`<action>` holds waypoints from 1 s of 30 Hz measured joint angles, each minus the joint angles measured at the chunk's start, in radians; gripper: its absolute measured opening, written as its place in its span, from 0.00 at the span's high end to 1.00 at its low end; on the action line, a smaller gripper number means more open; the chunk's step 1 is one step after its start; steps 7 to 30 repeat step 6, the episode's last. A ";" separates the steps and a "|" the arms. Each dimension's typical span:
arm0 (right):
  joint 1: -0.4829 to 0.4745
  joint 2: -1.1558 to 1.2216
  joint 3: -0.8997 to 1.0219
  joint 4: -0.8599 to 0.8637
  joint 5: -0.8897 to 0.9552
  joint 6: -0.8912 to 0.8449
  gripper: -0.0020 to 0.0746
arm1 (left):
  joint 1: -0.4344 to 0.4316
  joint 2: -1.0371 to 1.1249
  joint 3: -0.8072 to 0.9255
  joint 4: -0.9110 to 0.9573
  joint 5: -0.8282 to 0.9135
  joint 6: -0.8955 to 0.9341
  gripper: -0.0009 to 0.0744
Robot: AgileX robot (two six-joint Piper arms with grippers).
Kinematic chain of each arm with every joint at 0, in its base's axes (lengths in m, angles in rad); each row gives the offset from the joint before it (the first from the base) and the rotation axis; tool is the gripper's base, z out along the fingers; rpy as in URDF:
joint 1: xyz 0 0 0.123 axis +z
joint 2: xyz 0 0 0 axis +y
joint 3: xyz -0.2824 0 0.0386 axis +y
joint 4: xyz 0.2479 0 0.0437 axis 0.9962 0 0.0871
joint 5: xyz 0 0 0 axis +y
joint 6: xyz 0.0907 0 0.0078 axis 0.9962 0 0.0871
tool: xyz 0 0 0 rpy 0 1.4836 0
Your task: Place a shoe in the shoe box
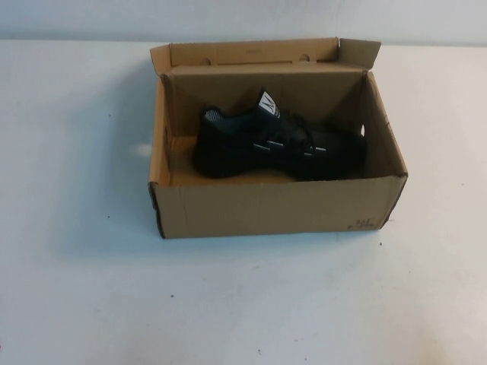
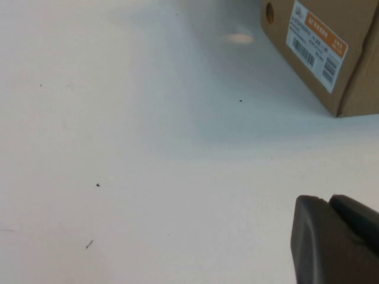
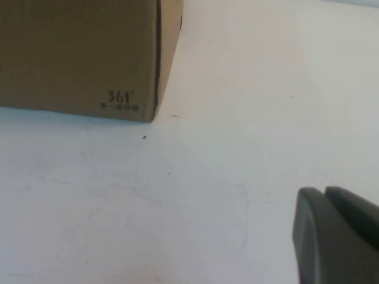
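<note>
The black mesh shoe (image 1: 278, 144) lies on its side inside the open brown shoe box (image 1: 266, 205), toe toward the right. The lid flap (image 1: 251, 52) stands open at the far side. Neither arm shows in the high view. My left gripper (image 2: 327, 204) hangs over bare table, shut and empty, apart from a box corner with a white label (image 2: 317, 44). My right gripper (image 3: 324, 195) is shut and empty over bare table, apart from the box corner with dark print (image 3: 121, 100).
The white table (image 1: 76, 289) surrounds the box on all sides. A pale wall runs along the far edge.
</note>
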 joint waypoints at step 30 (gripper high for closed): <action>0.000 0.000 0.000 0.005 0.002 0.001 1.00 | 0.000 0.000 0.000 0.000 0.000 0.000 0.99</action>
